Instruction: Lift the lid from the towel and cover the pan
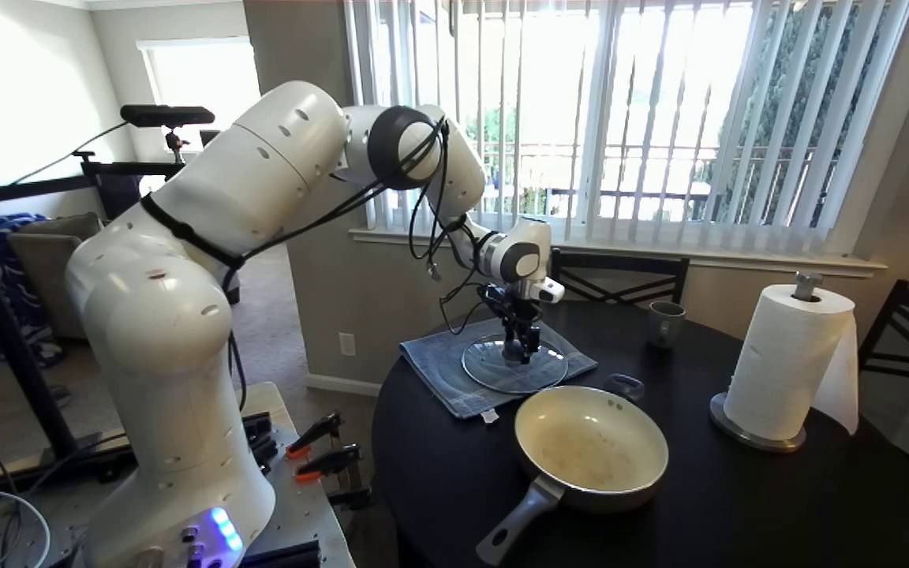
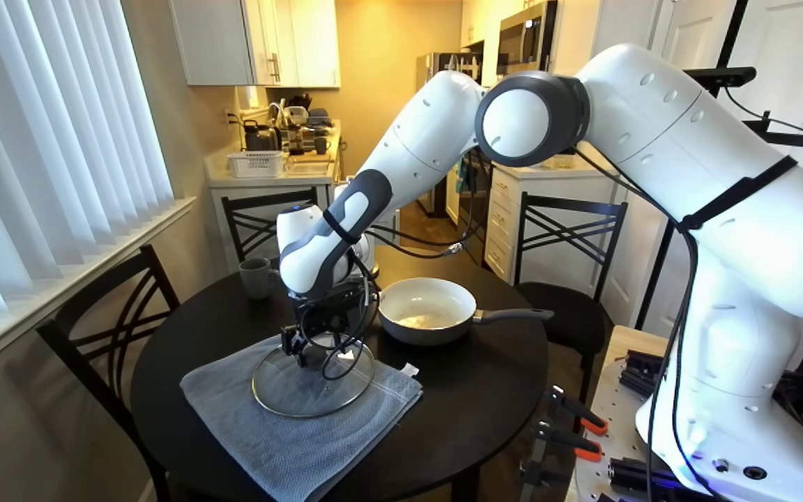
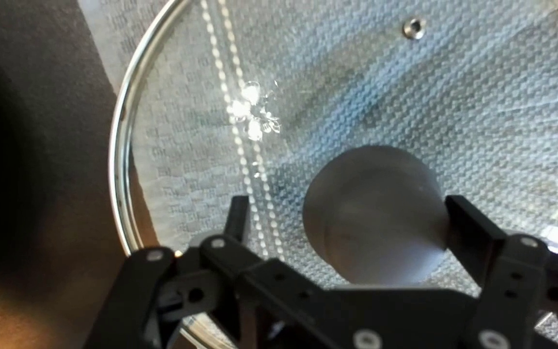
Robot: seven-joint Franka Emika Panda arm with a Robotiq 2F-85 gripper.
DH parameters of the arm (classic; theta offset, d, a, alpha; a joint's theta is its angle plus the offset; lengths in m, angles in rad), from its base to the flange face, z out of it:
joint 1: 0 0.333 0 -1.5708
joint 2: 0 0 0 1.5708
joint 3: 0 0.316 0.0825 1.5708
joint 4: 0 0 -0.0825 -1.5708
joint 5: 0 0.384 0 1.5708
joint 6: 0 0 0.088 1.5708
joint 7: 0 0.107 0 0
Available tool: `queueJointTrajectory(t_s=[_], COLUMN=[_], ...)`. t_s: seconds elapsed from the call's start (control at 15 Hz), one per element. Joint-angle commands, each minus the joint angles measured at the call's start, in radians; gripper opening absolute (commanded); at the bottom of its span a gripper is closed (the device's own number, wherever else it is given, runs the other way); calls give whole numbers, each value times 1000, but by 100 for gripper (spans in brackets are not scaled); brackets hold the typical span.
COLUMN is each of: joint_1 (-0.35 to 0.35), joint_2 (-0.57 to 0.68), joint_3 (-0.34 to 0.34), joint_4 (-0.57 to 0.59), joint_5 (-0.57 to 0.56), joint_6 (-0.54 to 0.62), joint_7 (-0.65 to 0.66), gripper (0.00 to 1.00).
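Though our parted gripper straddled the knob, the lid lay unlifted on the towel, the pan at right uncovered.

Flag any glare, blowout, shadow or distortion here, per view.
Wrist view: hard highlights on the lid, with more glare at the right edge; left edge sinks to near-black, cause unclear. In an exterior view: the window is largely blown out, and the paper towel roll leans, probably wide-angle distortion. In an exterior view: the back wall looks warm yellow.
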Motion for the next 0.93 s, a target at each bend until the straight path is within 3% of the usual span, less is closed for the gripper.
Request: queueJointTrajectory(t_s=[0.0,0.2,0.33,0.53,0.67,0.73,0.87], joint_1=[-5,-5,-6,-7,-8,-8,-9], joint_2=[-5,-4,-5,-6,-7,-7,-6], joint_3=[5,6,8,8,9,9,9], joint_4=[3,3,3,4,5,6,9], joint_5=[23,22,22,23,23,23,22], joint_6=[-14,-9,-1,1,2,1,-2], joint_7=[0,-2,-6,-7,-9,-10,-11], gripper=[100,92,92,100,97,73,68])
